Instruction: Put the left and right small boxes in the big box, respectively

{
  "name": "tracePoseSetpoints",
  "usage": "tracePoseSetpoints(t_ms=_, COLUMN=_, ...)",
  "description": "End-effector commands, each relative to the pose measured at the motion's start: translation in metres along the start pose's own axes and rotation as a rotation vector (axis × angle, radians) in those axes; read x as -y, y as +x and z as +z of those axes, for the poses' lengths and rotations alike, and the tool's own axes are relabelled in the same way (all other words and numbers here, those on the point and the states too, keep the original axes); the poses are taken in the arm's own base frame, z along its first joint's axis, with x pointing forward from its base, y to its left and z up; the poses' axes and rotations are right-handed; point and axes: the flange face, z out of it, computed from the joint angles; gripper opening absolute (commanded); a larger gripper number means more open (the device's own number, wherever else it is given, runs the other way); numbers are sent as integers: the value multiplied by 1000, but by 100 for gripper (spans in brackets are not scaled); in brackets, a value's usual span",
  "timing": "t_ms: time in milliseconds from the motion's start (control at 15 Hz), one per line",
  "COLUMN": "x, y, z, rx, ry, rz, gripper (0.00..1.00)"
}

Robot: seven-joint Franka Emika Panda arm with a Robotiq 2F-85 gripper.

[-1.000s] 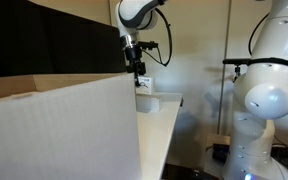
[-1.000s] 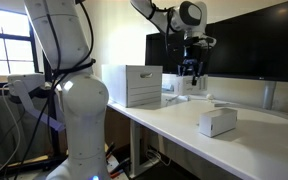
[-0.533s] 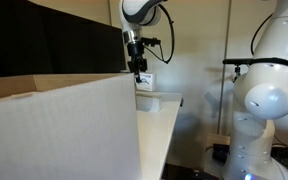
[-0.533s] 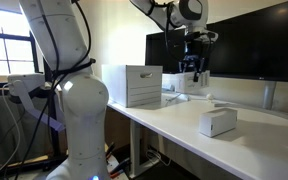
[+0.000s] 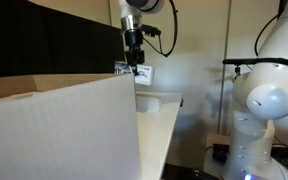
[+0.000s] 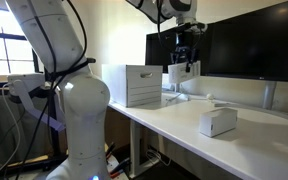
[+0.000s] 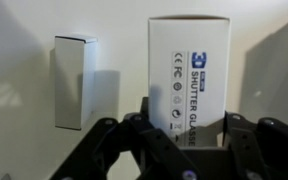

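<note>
Within gripper (image 7: 187, 128), white text-printed small box (image 7: 189, 65)

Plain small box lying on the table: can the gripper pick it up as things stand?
Probably not yet. The gripper is shut on the shutter-glasses box, so its jaws are taken. The plain small box lies uncovered; once the held box is released, the way looks free.

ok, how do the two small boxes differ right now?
The held small box is clamped in the gripper, in the air; the other small box lies free on the table. The held one shows printed text; the other looks plain white. Both are white rectangular cartons.
</note>
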Motion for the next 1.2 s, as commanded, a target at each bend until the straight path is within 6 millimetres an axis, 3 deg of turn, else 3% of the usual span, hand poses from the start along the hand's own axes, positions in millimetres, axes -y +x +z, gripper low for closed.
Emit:
tracePoseSetpoints(t_ms=0, x=43, y=5, z=-19, rx=-32, ry=19, rz=-32, gripper=30)
tracePoseSetpoints(t_ms=200, x=70, y=13, z=-34, rx=-50, ry=56, rz=-46, gripper=30)
tracePoseSetpoints(t_ms=667, x=109, y=31, z=-63, rx=-93, ry=66, rz=-50, gripper=30)
tracePoseSetpoints(t_ms=733, x=113, y=33, z=-66, rx=-98, ry=65, rz=-49, gripper=30)
tracePoseSetpoints(t_ms=800, x=104, y=27, z=-58, rx=-106, ry=44, rz=-66, gripper=30)
tracePoseSetpoints(t_ms=867, x=107, y=28, z=-60, rx=-108, ry=44, rz=-71, gripper=55)
tracePoseSetpoints(t_ms=1133, x=106, y=29, z=-58, rx=-104, ry=45, rz=-68, gripper=55)
